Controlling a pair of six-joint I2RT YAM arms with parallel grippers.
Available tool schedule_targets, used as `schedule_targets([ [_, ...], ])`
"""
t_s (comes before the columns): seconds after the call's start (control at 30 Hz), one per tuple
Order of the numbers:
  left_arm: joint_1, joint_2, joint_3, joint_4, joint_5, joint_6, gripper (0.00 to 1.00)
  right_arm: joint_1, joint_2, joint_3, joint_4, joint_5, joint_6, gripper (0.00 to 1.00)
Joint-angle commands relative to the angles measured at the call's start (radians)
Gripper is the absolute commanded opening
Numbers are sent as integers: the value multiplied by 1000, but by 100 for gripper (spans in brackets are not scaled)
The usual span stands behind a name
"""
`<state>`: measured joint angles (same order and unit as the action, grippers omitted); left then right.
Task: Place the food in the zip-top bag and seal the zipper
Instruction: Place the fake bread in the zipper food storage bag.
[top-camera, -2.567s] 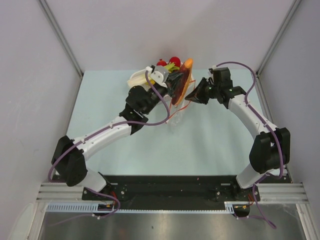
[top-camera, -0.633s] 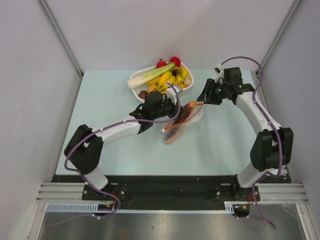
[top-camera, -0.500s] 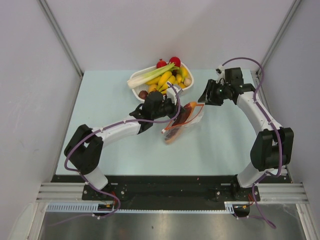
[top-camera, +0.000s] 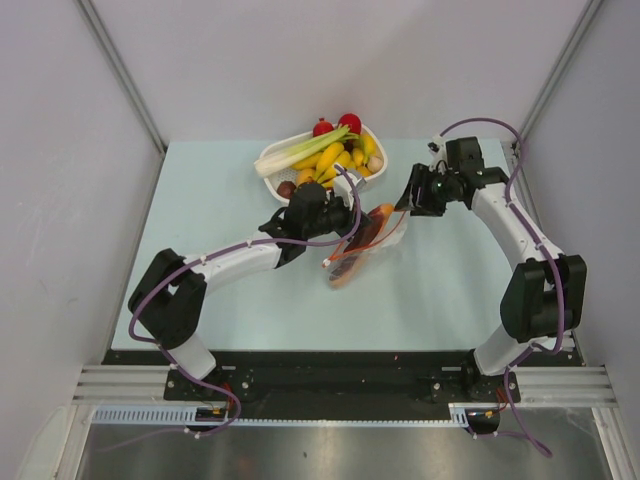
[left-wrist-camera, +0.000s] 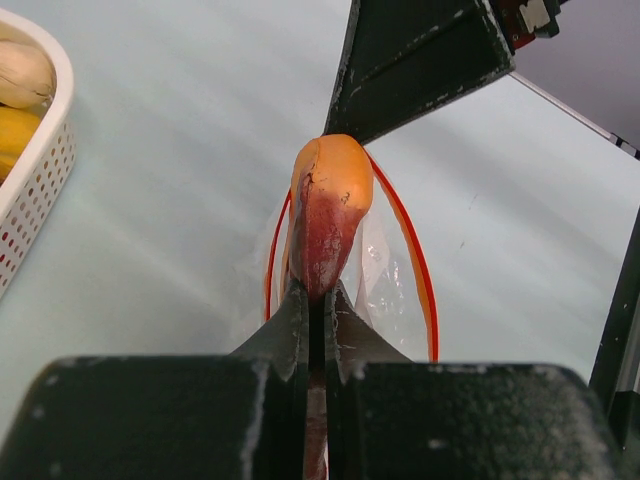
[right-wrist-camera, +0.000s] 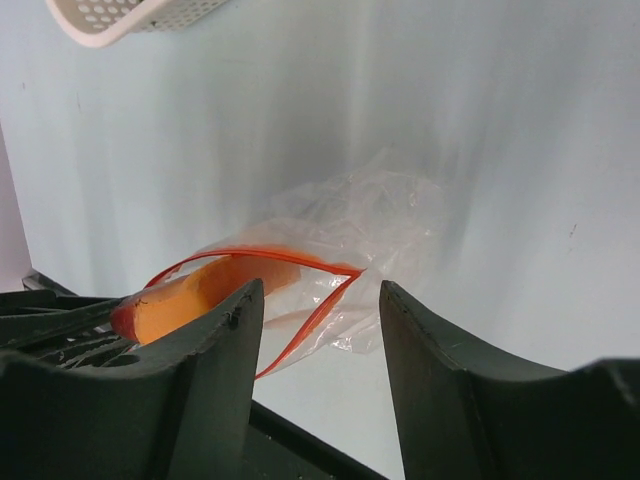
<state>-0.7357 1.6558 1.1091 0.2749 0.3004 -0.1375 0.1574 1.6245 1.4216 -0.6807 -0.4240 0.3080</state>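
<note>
My left gripper (left-wrist-camera: 318, 295) is shut on a long piece of food (left-wrist-camera: 325, 210), dark purple-red on its skin and orange at its far end. That end sits inside the mouth of the clear zip-top bag (right-wrist-camera: 380, 215), and the orange-red zipper (left-wrist-camera: 420, 270) loops open around it. From above, the bag (top-camera: 392, 232) is held up over the table's middle with the left gripper (top-camera: 340, 235) at its left. My right gripper (right-wrist-camera: 320, 300) is open just short of the mouth's right corner, touching nothing. It also shows from above (top-camera: 405, 203). The zipper (right-wrist-camera: 300, 258) gapes.
A white slatted basket (top-camera: 268, 165) stands at the back of the table holding yellow bananas (top-camera: 335, 155), a green-white leek (top-camera: 305, 150) and red pieces (top-camera: 350, 122). Its rim shows at the left (left-wrist-camera: 40, 160). The right gripper's finger (left-wrist-camera: 420, 60) is just beyond the bag.
The left gripper, with the orange-ended piece, has come from over the basket toward the table's middle. Over the last half second the right gripper edged left toward the bag's mouth.
</note>
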Motion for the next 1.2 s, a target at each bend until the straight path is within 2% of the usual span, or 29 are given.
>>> schedule_targets([
  [0.0, -4, -27, 35, 61, 25, 10, 0, 22, 0, 19, -31, 21, -32, 54],
  [0.2, -5, -27, 40, 60, 39, 16, 0, 24, 20, 14, -46, 54, -27, 52],
  [0.27, -7, -30, 37, 60, 54, 29, 0, 22, 26, 13, -43, 45, -17, 44],
  [0.3, -10, -30, 35, 50, 68, 41, 0, 19, 29, 11, -39, 33, -12, 39],
  [0.33, -17, -31, 34, 41, 77, 56, 0, 18, 29, 13, -31, 21, 0, 26],
  [0.43, -37, -21, 46, -17, 94, 110, 0, 13, 14, 13, 0, -48, 34, 0],
  [0.57, -41, 15, 87, -112, 48, 134, 0, 11, -43, 13, 12, -117, 92, 0],
  [0.8, -54, 137, 291, -391, -148, 162, 0, 62, -146, 13, -16, -52, 146, 0],
  [1.0, -63, 157, 321, -411, -293, 118, 0, 122, -199, 13, -65, 39, 141, 0],
  [1.13, -86, 171, 325, -428, -206, 134, 0, 116, -209, 13, -59, 33, 158, 0],
  [1.17, -94, 176, 340, -462, -160, 134, 3, 116, -209, 13, -51, 25, 163, 0],
])
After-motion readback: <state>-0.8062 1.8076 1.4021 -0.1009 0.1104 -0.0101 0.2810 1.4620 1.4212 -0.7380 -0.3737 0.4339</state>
